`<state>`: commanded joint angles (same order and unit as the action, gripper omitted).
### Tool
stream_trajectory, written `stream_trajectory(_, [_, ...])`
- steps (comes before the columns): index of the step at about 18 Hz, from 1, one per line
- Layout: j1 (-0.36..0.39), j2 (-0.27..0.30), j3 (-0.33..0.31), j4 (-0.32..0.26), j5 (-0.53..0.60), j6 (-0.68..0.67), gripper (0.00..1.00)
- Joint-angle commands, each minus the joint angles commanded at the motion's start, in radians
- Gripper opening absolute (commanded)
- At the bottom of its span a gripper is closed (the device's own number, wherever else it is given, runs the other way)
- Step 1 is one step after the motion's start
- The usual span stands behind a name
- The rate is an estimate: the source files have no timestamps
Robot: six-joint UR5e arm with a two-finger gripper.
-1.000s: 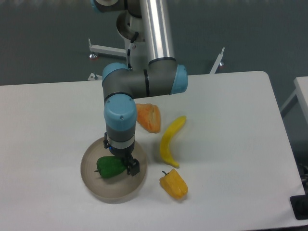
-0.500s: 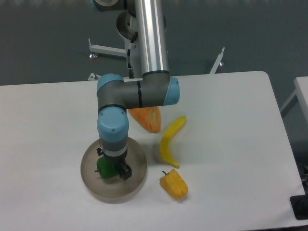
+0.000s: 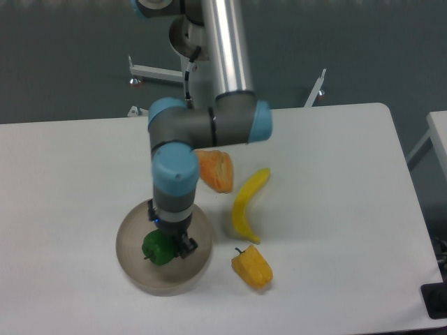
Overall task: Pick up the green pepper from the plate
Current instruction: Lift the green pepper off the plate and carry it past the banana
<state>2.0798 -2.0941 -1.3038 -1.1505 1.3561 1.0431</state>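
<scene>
Pepper (image 3: 158, 248), the green one, is sitting over the plate (image 3: 133, 269) at the near left of the table (image 3: 335, 174), with the gripper (image 3: 170, 243) closing around it from above. Whether it is resting on the plate, I cannot tell. A banana (image 3: 246, 204), a yellow pepper (image 3: 254, 266) and an orange piece (image 3: 216, 170) are lying to the right.

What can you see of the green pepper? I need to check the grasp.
The pepper is small, glossy, dark green and blocky, with a short stem poking out at its lower left. It sits over the plate, left of centre. The pincer comes straight down onto its right side, one black finger showing against it. The wrist hides its top edge, and whether it touches the plate cannot be told.
</scene>
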Motion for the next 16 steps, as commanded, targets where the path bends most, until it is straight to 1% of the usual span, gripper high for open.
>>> stream_trajectory(1, [0.018,0.017,-0.005,-0.008,0.0,0.011,0.05])
stream_trajectory(4, [0.092,0.052,-0.002,-0.055,-0.002,0.014,0.05])
stream_trajectory(7, [0.173,0.069,0.015,-0.067,0.0,0.012,0.06])
stream_trajectory(9, [0.212,0.078,0.028,-0.093,0.005,0.02,0.06])
stream_trajectory(15, [0.339,0.109,0.037,-0.221,0.008,0.205,0.06])
stream_trajectory(16, [0.354,0.111,0.046,-0.257,0.011,0.245,0.07])
